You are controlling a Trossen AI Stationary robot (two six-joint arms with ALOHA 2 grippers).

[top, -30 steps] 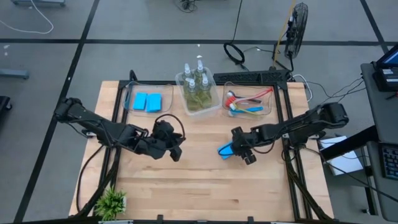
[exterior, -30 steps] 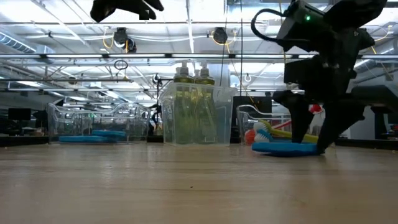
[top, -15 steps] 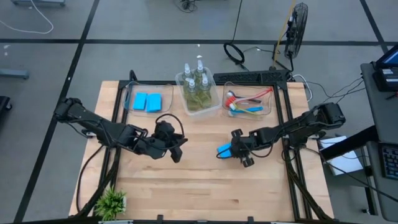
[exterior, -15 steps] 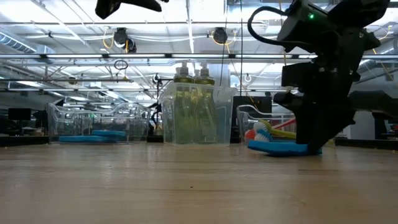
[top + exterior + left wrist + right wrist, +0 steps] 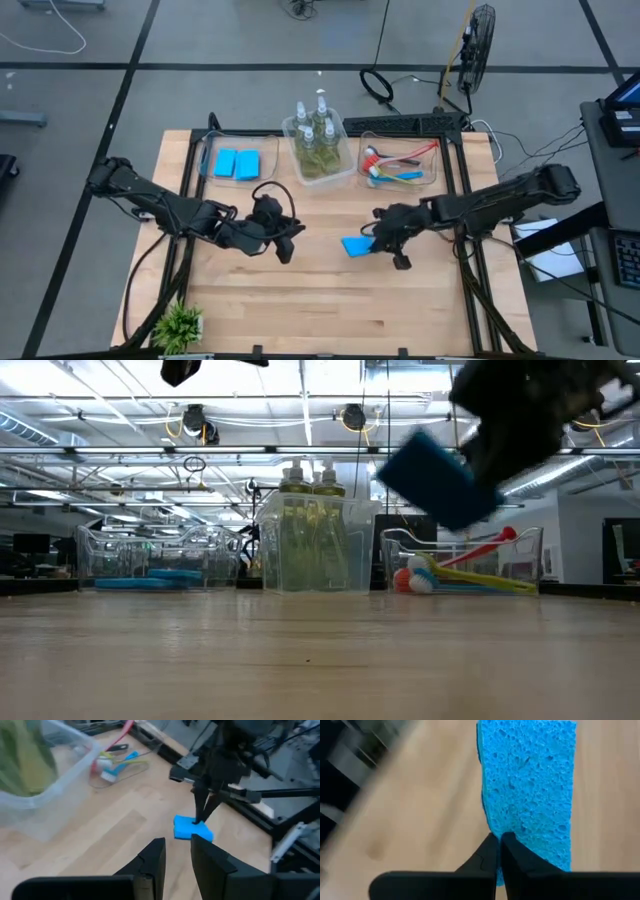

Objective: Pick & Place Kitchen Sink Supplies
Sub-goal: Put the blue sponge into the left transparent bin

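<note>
Lifted off the wood since a second ago, the blue sponge [image 5: 355, 245] hangs tilted at frame centre, the right gripper [image 5: 383, 243] pinching one edge. Carry it slowly to the upper-left bin [image 5: 212, 150]. The left gripper [image 5: 284, 243] waits, fingers slightly apart.

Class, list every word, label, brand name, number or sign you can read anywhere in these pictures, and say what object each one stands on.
None can be read in any view.
Bottles in the middle bin: any labels are too small to make out.
Blue sponge held by the right pincer: plain, no print.
Table: bare wood, no markings.
</note>
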